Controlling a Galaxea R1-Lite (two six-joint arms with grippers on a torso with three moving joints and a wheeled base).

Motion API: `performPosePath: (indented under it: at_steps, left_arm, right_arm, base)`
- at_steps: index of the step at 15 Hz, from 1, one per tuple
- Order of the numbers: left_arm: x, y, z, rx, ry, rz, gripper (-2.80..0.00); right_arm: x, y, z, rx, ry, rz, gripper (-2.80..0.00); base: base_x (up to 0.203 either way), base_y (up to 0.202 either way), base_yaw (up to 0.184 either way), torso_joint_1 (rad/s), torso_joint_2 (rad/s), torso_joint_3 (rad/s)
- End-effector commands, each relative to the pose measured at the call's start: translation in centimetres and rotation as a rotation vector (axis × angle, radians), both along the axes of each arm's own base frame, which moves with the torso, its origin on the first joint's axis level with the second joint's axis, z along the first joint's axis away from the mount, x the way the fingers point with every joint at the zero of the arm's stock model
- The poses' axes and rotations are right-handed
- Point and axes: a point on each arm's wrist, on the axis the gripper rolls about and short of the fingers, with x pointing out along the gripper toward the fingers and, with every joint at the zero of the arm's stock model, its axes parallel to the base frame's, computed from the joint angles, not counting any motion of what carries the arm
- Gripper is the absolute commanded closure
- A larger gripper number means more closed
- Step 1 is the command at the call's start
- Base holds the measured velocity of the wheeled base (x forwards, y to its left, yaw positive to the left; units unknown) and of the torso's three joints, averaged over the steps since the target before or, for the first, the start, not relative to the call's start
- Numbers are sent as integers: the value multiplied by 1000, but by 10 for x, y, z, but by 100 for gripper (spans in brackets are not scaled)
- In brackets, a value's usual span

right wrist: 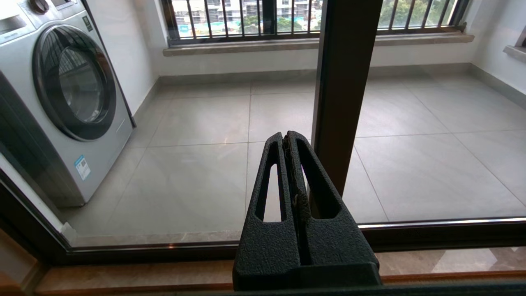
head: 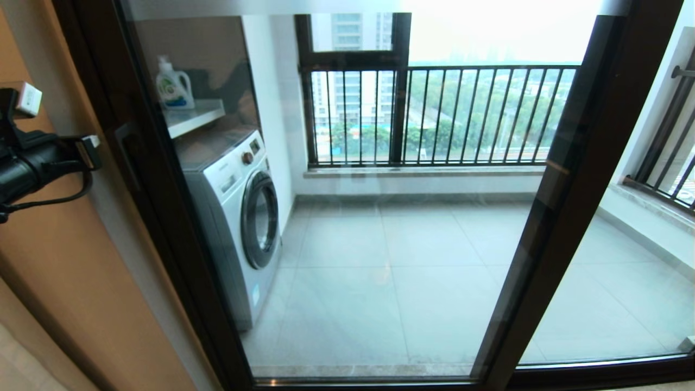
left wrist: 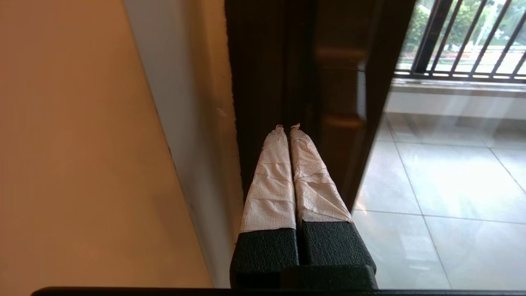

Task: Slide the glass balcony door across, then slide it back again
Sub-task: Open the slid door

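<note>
The left arm's wrist [head: 32,157] is showing only partly at the head view's edge, its gripper tip lying in sight there. In the left wrist view the left gripper [left wrist: 287,128] is showing its tape-wrapped fingers [left wrist: 273,176] pressed together, pinching nothing, tips sitting just short of the dark brown upright. Whether the tips are touching the frame is hard to tell. The slim dark handle [left wrist: 341,88] is lying just beyond and to one side of the left gripper tips, blurred and dim. The right arm is not appearing in the head view; the right gripper [right wrist: 289,135] is showing in its own wrist view, black slotted fingers [right wrist: 271,181] closed against each other, holding nothing.

The tall clear glass balcony door in a slim dark brown metal frame [head: 163,217] is standing directly ahead of both grippers, its handle-side upright right by the left gripper, its top cut off. A second brown upright [right wrist: 345,82] is standing just beyond the right gripper, slightly to the side.

Through the glass: a white front-loading washing machine [head: 239,217] well beyond the left gripper, a white detergent bottle [head: 174,84] on a shelf [head: 195,117] above it, grey floor tiles [head: 407,260], and a black-barred window railing [head: 445,114] far ahead.
</note>
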Motion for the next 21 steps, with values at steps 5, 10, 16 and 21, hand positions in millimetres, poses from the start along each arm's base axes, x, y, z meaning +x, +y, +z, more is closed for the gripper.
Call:
performPosePath:
  at_steps: [5,10,16,21]
  left_arm:
    - [39,9,-24,-5,34,-17,0]
    - [42,-23,-11,7,1,-83,0]
    - [47,-60,-7,9,-11,-128,0]
    - [51,-75,-11,17,0,-151,0]
  right_arm:
    - [1,0,-3,0,8,0,0]
    - [1,0,-3,0,9,0,0]
    - [1,0,-3,0,8,0,0]
    - [1,0,-3,0,9,0,0]
  base:
    - [0,0,0,0,0,0]
    - [0,0,0,0,0,0]
    - [0,0,0,0,0,0]
    - [0,0,0,0,0,0]
